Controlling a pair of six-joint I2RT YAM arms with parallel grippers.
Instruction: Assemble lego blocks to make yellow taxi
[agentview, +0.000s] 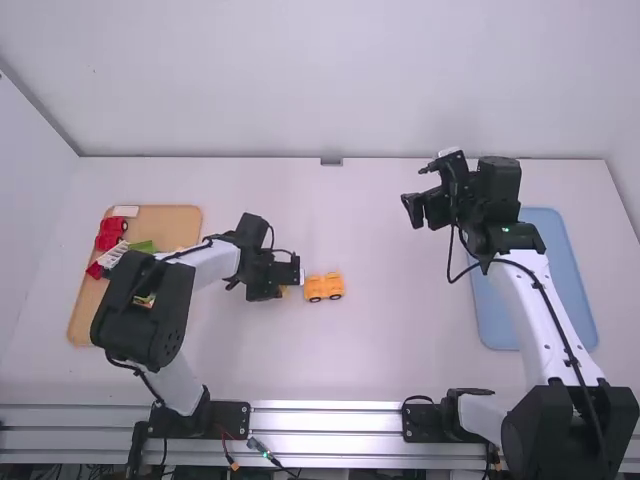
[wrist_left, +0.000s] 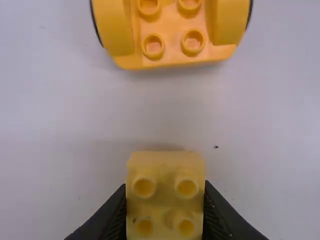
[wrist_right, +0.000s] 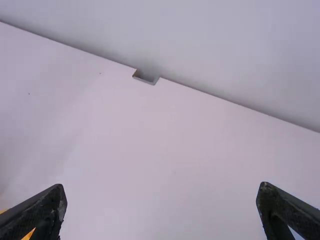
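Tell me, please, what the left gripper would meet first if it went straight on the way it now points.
Most likely the white table: the left gripper points down at it, holding the yellow block, which would touch first. Any gap below it is hard to judge.

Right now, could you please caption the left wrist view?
Left claw holding a yellow block near the orange base.

High view: the left gripper (agentview: 290, 271) hides most of the yellow brick (agentview: 284, 291); the left arm (agentview: 150, 310) covers part of the tan board (agentview: 177, 225), and the right arm (agentview: 518, 290) overlaps the blue tray (agentview: 548, 270). Left wrist view: the picture's edges crop the brick and the wheeled base (wrist_left: 172, 52). Right wrist view: a yellow-orange patch (wrist_right: 28, 235), partly behind a black finger (wrist_right: 46, 212), is unidentifiable.
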